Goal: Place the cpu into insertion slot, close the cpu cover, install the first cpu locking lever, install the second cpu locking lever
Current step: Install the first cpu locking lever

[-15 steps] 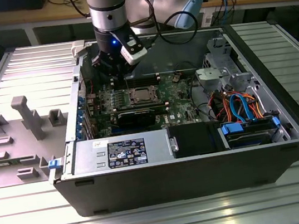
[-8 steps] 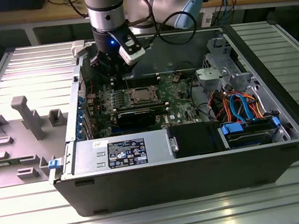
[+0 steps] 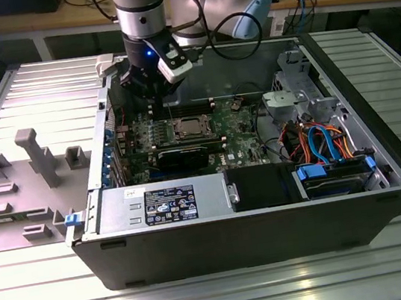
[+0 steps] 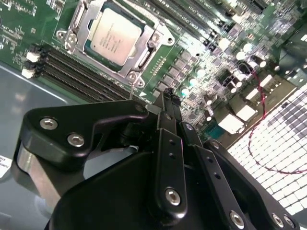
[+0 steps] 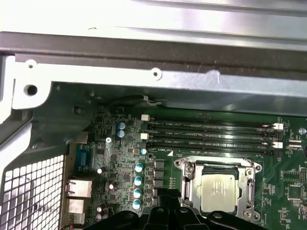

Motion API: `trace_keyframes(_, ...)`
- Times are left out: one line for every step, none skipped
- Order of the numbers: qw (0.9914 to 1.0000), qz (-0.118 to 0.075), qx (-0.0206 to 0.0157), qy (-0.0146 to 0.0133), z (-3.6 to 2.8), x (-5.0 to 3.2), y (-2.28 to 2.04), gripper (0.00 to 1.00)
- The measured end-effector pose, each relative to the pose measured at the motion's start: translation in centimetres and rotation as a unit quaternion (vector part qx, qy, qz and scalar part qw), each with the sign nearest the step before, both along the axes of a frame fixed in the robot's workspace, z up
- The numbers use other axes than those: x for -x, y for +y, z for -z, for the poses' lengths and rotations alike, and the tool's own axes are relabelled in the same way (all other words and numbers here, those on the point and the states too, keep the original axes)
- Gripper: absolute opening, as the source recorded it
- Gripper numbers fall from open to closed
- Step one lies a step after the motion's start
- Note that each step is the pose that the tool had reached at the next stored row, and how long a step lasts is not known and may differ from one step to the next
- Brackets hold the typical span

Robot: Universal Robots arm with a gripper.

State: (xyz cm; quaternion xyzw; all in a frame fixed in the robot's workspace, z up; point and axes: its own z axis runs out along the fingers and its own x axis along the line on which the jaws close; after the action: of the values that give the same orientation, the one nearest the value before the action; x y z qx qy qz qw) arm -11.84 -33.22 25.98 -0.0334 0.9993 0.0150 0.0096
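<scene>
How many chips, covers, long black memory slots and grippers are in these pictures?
Chip: 1
Cover around the chip: 1
Long black memory slots: 8
Gripper, above the board beside the chip: 1
Total: 11

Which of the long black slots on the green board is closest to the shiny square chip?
The memory slot right beside the silver cpu cover that frames the cpu. Three other slots lie in a row farther away, toward the case's metal wall, and four more lie on the cpu's other side.
</scene>
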Motion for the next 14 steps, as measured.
trace_keyframes(1.00000,0.000,0.0000,0.0000,0.01,0.00,0.17,0.11)
trace_keyframes(1.00000,0.000,0.0000,0.0000,0.02,0.00,0.28,0.11)
trace_keyframes(1.00000,0.000,0.0000,0.0000,0.04,0.00,0.40,0.11)
trace_keyframes(1.00000,0.000,0.0000,0.0000,0.06,-0.01,0.52,0.11)
trace_keyframes(1.00000,0.000,0.0000,0.0000,0.10,-0.02,0.63,0.11)
trace_keyframes(1.00000,0.000,-0.0001,0.0000,0.14,-0.03,0.73,0.11)
trace_keyframes(1.00000,0.000,-0.0001,0.0000,0.18,-0.04,0.84,0.11)
trace_keyframes(1.00000,0.000,-0.0001,-0.0001,0.24,-0.05,0.98,0.11)
trace_keyframes(1.00000,0.000,0.0000,0.0000,0.29,-0.09,1.17,0.11)
trace_keyframes(1.00000,0.000,-0.0001,0.0000,0.34,-0.13,1.31,0.11)
trace_keyframes(1.00000,0.000,-0.0001,0.0000,0.36,-0.15,1.40,0.11)
trace_keyframes(1.00000,0.000,-0.0001,0.0000,0.37,-0.17,1.47,0.11)
trace_keyframes(1.00000,0.000,-0.0001,0.0000,0.39,-0.19,1.53,0.11)
trace_keyframes(1.00000,0.000,-0.0001,0.0000,0.40,-0.23,1.59,0.11)
